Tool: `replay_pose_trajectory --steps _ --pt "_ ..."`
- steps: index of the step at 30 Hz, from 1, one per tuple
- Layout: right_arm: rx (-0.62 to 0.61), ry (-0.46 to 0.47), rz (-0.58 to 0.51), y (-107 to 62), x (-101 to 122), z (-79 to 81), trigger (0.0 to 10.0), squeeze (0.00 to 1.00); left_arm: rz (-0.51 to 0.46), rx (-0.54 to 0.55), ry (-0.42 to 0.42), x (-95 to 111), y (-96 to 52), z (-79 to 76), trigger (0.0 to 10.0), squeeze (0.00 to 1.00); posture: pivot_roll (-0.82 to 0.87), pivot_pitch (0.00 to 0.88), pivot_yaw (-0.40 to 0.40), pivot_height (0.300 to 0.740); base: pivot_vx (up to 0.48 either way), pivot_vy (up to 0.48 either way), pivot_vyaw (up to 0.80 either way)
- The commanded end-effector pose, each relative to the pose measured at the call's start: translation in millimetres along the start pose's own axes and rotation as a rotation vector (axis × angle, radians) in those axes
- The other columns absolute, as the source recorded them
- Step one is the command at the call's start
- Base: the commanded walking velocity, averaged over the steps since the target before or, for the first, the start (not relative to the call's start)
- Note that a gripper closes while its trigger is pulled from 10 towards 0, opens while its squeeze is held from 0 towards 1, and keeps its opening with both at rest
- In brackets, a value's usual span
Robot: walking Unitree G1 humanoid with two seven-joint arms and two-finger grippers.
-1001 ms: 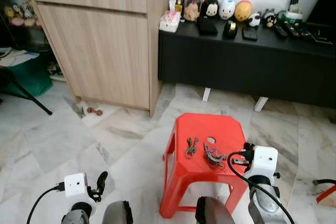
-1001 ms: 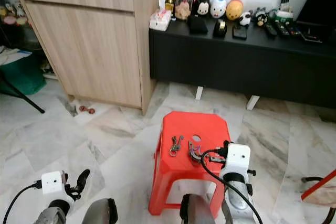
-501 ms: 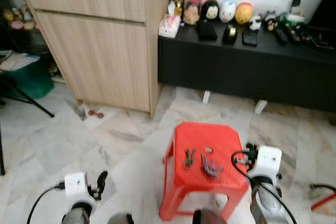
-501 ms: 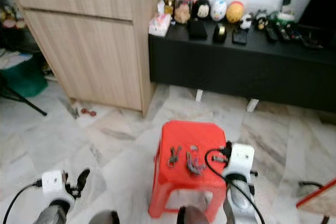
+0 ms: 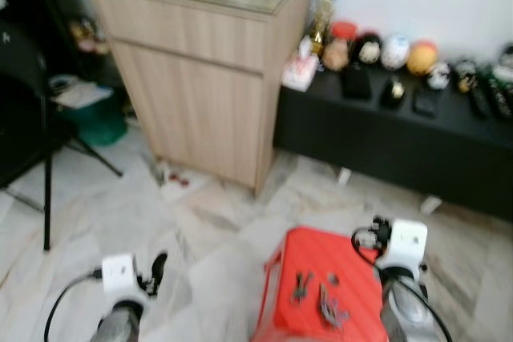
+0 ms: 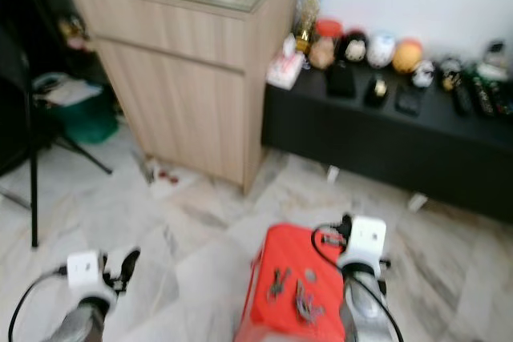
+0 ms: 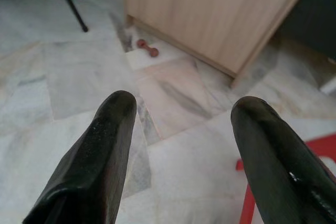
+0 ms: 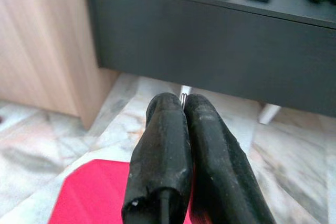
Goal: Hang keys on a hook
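Red plastic is what the keys (image 5: pixel 300 285) lie on: a small stool (image 5: pixel 298 259) low in my head view, its seat carrying that bunch and a second cluster of metal pieces (image 5: pixel 332 308) just beside it on my right. The whole scene is a little blurred.

My right gripper (image 8: pixel 184 109) hangs above the stool's far right edge, apart from the keys, which lie nearer the seat's middle. Its two black fingers (image 8: pixel 160 145) are pressed together, with a thin sliver of metal showing at the tips; I cannot tell what that sliver is. Through the wrist camera I see the stool's red seat below the fingers and a long black cabinet (image 8: pixel 220 45) beyond.

My left gripper (image 7: pixel 181 114) is well away from the stool, on its left, high over the marble floor (image 7: pixel 63 93), its fingers spread wide and holding nothing.

Beyond the stool stands a tall wooden cabinet (image 5: pixel 200 86), with the black cabinet next to it carrying a row of small figurines and jars (image 5: pixel 383 52). A small reddish object (image 7: pixel 147 48) lies on the floor at the wooden cabinet's foot.
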State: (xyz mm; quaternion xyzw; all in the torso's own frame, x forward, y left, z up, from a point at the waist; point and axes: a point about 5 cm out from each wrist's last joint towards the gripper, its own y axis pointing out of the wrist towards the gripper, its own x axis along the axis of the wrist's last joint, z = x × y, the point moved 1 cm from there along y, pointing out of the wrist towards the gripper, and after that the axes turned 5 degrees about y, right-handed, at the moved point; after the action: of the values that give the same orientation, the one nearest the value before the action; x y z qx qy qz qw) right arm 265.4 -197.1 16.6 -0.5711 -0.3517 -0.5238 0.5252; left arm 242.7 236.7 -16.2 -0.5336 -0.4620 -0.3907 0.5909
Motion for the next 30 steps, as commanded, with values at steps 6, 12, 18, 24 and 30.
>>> replay_pose_trajectory --steps 6,12,18,24,30 --pt "-0.007 0.007 0.016 -0.1 -3.7 -3.0 10.0 0.0 0.019 -0.005 -0.014 -6.9 -4.5 -2.2 10.0 0.0 0.04 0.0 -0.097 0.74 0.0 0.0 0.0" --pt "-0.012 0.014 0.016 1.0 -3.0 -3.8 10.0 0.0 0.02 -0.008 -0.014 -7.4 -4.9 -2.7 10.0 0.0 0.04 0.0 -0.098 0.74 0.0 0.0 0.0" --pt "-0.013 0.022 0.016 1.4 -3.3 -3.1 10.0 0.0 0.015 -0.014 -0.014 -6.3 -4.4 -3.1 10.0 0.0 0.04 0.0 -0.099 0.74 -0.126 0.0 0.0" --pt "-0.017 0.026 0.016 1.4 -3.5 -3.5 10.0 0.0 0.01 -0.02 -0.015 -4.8 -3.6 -3.5 10.0 0.0 0.04 0.0 -0.098 0.74 -0.284 0.0 0.0" --pt "-0.022 0.033 0.016 1.1 -3.2 -3.7 10.0 0.0 0.008 -0.022 -0.016 -4.6 -3.4 -4.5 10.0 0.0 0.04 0.0 -0.097 0.74 -0.307 0.0 0.0"
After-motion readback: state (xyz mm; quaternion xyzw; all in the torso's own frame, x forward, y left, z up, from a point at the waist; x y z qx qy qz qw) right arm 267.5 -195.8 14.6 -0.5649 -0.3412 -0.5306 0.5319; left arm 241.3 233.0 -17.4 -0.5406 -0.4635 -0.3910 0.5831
